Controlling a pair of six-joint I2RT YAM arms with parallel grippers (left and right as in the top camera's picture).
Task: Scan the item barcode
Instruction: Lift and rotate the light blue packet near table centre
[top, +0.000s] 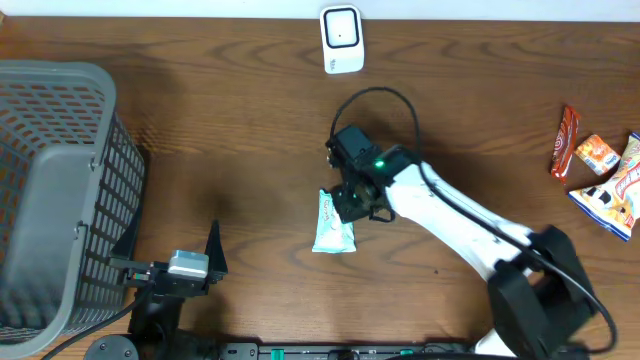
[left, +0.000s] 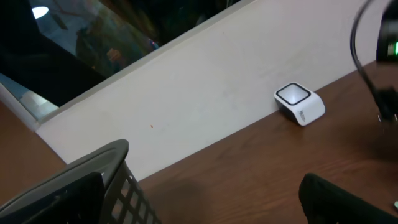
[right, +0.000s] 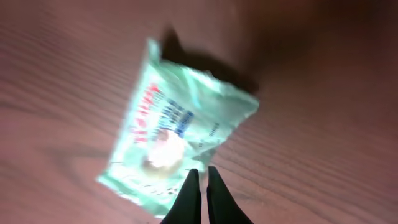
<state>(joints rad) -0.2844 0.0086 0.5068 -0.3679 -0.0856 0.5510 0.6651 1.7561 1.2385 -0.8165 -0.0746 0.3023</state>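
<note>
One basket (top: 120, 170) — one scanner (top: 342, 38) — four snack packets (top: 333, 225).

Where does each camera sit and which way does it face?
Overhead: above the table, looking down; left gripper and right gripper show.
Left wrist: raised, facing the scanner and back wall; one dark finger shows.
Right wrist: above the green packet, looking down; shut fingers show.
Shared: overhead also sees scanner and green packet.

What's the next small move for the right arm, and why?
Probably set the pale green plastic snack packet down on the table, away from the white box-shaped scanner, and let go: the right gripper looks shut on its edge, and the scanner sits well beyond it.
</note>
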